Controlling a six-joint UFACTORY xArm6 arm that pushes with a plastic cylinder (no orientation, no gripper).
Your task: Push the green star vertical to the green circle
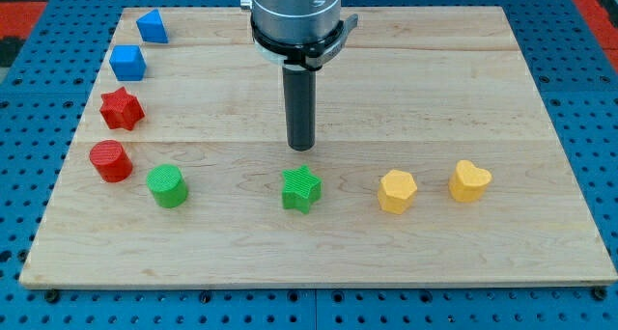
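Note:
The green star lies on the wooden board near the view's bottom centre. The green circle, a short cylinder, stands to the star's left, at about the same height in the view. My tip is just above the star in the view, a small gap away and not touching it. The rod rises straight up to the grey arm body at the view's top.
Down the view's left edge stand a blue block, a blue cube, a red star and a red cylinder. A yellow hexagon and a yellow heart sit right of the green star.

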